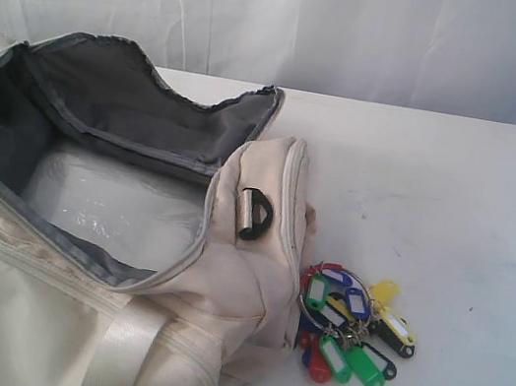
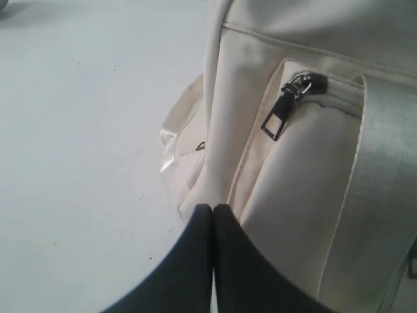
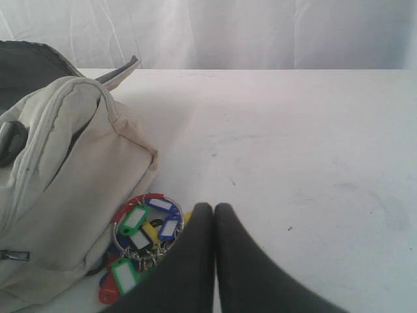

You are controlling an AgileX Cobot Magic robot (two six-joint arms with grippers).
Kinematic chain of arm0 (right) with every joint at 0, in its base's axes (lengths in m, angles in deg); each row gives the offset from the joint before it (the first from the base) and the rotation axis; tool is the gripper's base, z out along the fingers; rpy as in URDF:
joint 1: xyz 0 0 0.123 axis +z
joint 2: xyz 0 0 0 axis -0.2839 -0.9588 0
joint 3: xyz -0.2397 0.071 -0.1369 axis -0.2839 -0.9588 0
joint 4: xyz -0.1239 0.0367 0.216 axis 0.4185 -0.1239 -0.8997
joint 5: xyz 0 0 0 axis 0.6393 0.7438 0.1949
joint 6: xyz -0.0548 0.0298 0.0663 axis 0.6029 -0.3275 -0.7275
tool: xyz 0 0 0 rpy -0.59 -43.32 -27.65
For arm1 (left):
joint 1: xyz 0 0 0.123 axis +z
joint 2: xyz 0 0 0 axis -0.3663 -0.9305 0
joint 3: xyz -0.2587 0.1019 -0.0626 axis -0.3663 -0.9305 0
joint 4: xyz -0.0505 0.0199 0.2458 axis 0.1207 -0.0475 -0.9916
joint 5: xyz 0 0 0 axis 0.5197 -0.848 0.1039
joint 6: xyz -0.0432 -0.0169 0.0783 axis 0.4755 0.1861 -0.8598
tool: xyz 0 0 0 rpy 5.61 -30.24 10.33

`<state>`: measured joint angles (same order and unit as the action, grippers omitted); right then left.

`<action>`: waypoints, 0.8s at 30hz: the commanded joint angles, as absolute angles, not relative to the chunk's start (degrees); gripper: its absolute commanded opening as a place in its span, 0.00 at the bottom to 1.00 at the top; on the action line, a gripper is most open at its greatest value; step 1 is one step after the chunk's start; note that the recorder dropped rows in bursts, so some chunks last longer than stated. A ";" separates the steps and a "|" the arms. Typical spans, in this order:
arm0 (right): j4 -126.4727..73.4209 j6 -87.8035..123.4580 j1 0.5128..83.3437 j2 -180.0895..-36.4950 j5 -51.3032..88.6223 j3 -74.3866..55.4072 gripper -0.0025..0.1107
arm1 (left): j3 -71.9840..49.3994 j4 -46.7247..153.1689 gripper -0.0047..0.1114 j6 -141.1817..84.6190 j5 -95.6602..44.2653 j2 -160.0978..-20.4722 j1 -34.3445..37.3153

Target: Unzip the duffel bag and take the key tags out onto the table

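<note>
Here, in the exterior view, the duffel bag lies unzipped on the worktop, with the key tags out on the worktop against its end, well short of the far edge. In the left wrist view, the left claw is pressed together, empty, close to the bag's side near a zipper pull. In the right wrist view, the right claw is likewise together and empty, near the tags.

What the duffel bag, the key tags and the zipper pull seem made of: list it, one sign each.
Duffel bag: matte cream woven fabric, it seems; it slumps, creases and shows stitched seams. Key tags: probably glossy coloured plastic with white label windows, on shiny metal rings. Zipper pull: likely dark metal; its edges glint.
</note>
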<state>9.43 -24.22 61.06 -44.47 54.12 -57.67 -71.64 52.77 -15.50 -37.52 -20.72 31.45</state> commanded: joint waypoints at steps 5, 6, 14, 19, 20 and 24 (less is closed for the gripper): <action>9.64 -24.45 61.07 -44.03 53.79 -57.94 0.02 | -71.98 52.79 0.04 -15.23 -37.76 -20.47 31.60; 9.64 -24.45 61.07 -44.03 53.79 -57.94 0.02 | -71.98 52.79 0.04 -15.23 -37.76 -20.47 31.60; 9.50 -24.45 57.59 -44.00 53.45 -58.10 0.02 | -71.98 52.79 0.04 -15.23 -37.76 -20.47 31.60; 7.90 -24.45 47.46 -44.00 45.62 -62.72 0.02 | -71.98 52.79 0.04 -15.23 -37.76 -20.47 31.60; 6.88 -24.45 44.78 -44.00 42.50 -64.16 0.02 | -71.98 52.79 0.04 -15.23 -37.76 -20.47 31.60; 4.83 -24.32 35.71 -44.00 28.03 -69.77 0.02 | -71.98 52.79 0.04 -15.23 -37.76 -20.47 31.60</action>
